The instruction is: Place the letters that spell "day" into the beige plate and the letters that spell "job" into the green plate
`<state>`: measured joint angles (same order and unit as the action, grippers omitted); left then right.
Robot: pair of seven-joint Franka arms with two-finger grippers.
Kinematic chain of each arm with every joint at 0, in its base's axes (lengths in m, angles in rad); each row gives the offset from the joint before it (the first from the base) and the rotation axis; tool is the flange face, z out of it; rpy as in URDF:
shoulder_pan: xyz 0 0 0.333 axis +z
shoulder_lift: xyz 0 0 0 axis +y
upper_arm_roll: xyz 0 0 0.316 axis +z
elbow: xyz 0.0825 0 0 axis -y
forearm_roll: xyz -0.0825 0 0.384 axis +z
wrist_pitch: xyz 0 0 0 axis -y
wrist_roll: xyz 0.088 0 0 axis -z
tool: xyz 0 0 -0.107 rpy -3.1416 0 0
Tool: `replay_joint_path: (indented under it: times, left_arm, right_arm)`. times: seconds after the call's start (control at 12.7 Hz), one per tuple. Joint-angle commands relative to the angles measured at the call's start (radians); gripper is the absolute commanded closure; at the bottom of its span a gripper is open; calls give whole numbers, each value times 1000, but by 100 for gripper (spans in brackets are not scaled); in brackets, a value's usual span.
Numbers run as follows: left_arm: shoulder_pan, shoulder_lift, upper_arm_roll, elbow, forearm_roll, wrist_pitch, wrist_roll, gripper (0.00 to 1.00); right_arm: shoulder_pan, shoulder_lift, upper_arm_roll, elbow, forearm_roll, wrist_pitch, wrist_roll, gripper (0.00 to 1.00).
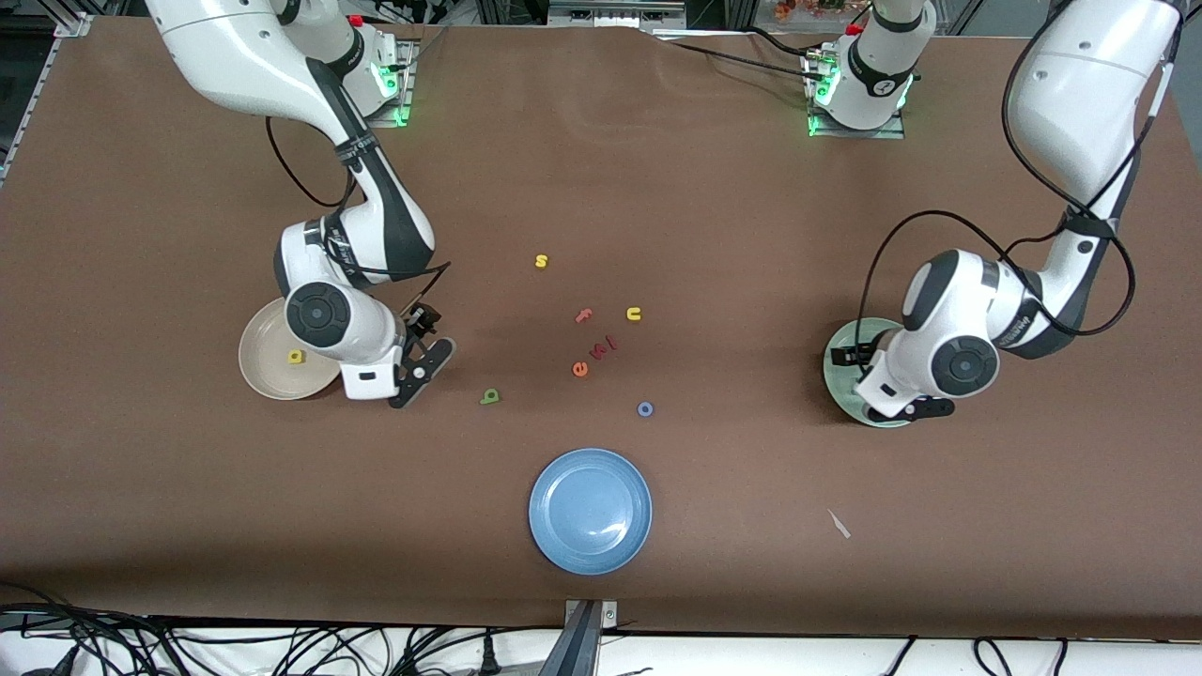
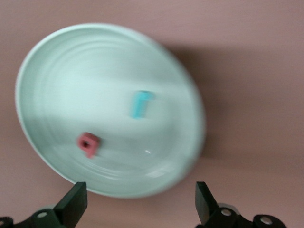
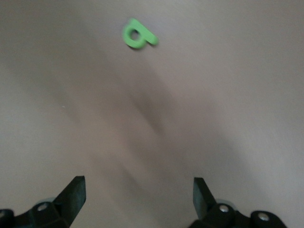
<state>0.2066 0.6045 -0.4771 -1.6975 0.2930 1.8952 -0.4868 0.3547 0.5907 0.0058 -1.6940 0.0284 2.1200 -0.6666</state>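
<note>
Your left gripper (image 2: 137,202) hangs over the green plate (image 2: 57,71) with its fingers spread wide and nothing between them — the red b (image 2: 89,144) and teal-blue j (image 2: 141,104) lie in that plate. Your right gripper (image 3: 137,197), also spread and empty, is over bare table beside the beige plate (image 1: 258,361), where the yellow d (image 1: 296,356) rests. The green a (image 1: 490,396) and blue o (image 1: 645,408) sit loose on the table — the a just toward mid-table from the right gripper, the o near the blue plate (image 1: 590,510).
</note>
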Motion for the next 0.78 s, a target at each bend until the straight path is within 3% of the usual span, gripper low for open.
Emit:
replay_joint_path:
  times: [0.0,0.47,0.71]
  left_arm:
    - [-19,-14,-90,50,11,-25,-120,0]
    - [-269,110,-86,263,5,16,-285,0]
    - [-318,176,-84,268,23,245,-265,0]
  right_arm:
    - [-3,41,40,48,-4,17,-122,0]
    - [40,115,57,50,-18,251,-143,0]
    - [40,181,62,134,-19,259,-214,0]
